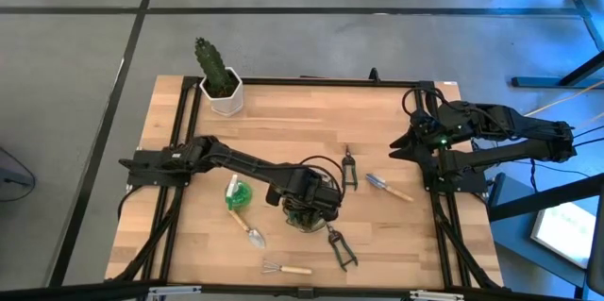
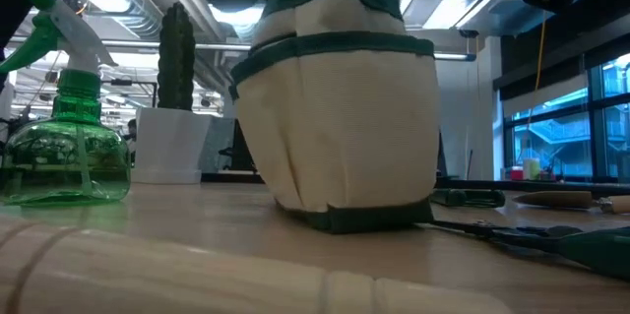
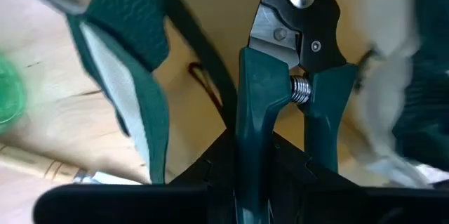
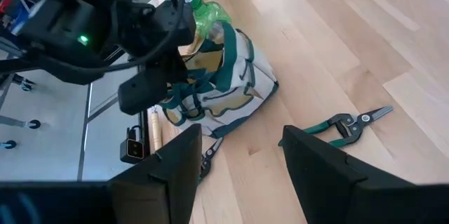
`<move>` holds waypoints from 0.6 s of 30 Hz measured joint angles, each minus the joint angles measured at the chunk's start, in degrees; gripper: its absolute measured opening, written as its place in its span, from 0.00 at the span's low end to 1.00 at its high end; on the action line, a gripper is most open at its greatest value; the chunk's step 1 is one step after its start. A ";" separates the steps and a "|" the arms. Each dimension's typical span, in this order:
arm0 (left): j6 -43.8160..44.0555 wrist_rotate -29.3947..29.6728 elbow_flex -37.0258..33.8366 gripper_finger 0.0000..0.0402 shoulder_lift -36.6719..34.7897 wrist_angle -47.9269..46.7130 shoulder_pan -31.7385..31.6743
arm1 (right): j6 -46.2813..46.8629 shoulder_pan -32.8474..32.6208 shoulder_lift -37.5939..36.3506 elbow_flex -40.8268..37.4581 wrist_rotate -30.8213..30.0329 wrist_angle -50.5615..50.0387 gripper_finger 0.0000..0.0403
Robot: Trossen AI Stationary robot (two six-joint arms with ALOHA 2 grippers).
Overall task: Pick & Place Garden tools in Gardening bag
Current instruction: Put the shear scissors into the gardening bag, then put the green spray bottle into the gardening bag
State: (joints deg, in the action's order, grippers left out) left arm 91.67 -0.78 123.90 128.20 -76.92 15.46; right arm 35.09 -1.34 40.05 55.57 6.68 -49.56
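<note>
Your left gripper [image 3: 270,182], clamped on green-handled pruning shears [image 3: 295,76], hangs directly over the gardening bag's [image 1: 307,214] mouth, blades pointing down; lower straight.

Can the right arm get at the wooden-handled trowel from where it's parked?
Probably yes. The right pincer sits open at the table's right edge, and the wooden-handled trowel lies on bare wood just in front of it, with nothing between. The left pincer is busy over the gardening bag, further off.
</note>
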 joint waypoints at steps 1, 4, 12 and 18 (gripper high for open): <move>0.10 0.22 0.02 0.12 0.00 0.17 0.00 | 0.00 0.00 0.00 0.00 0.00 0.00 0.50; 0.07 -0.03 0.02 0.17 0.11 -0.05 0.00 | 0.00 0.00 0.00 0.00 0.00 0.00 0.50; -1.50 -0.72 0.02 0.33 -0.14 -0.02 0.00 | -0.22 0.00 0.00 0.00 0.00 0.00 0.50; -1.94 1.50 0.02 0.35 -2.53 -0.89 0.01 | -0.22 0.01 0.00 0.00 -0.02 -0.02 0.50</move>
State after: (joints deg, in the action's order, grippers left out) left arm 89.73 0.72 123.92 125.67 -77.82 15.47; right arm 34.87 -1.34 40.05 55.57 6.66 -49.58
